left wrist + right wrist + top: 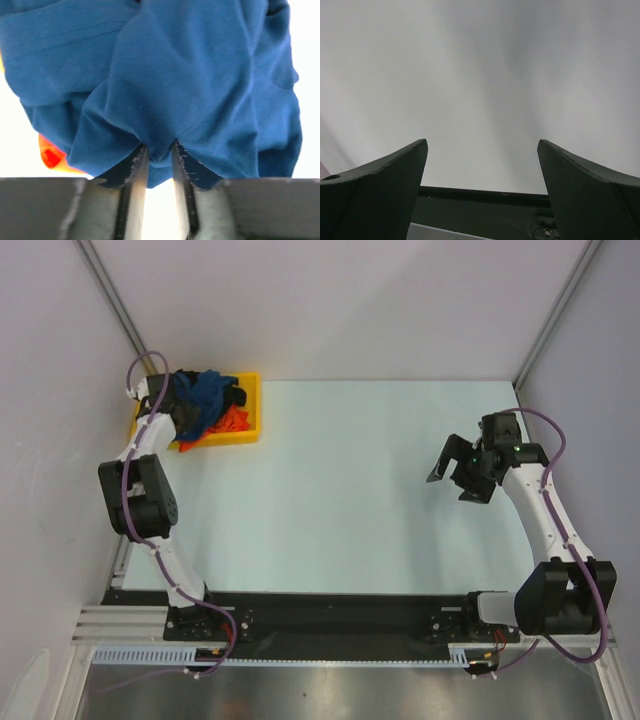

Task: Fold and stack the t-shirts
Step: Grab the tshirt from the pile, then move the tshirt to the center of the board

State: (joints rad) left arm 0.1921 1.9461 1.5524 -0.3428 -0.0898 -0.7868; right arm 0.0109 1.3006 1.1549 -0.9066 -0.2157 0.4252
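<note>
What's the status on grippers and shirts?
Left gripper shut on a fold of the blue t-shirt at the yellow tray. Right gripper open, empty, over the table. Orange-red t-shirt in the tray. No obstruction seen.

Soft, even light lies on the pale mint table (350, 490). Plain grey-lilac walls (330, 300) close in on three sides. There's a slanting metal post (113, 295) at the far-left corner and a second post (560, 310) at the far-right. A black rail (340, 608) runs along the near edge, brushed steel sheet (330, 690) below.

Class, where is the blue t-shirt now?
Top view: the blue t-shirt sits bunched in the yellow tray at the table's far-left corner, over the orange-red shirt, pinched by the left gripper.
</note>
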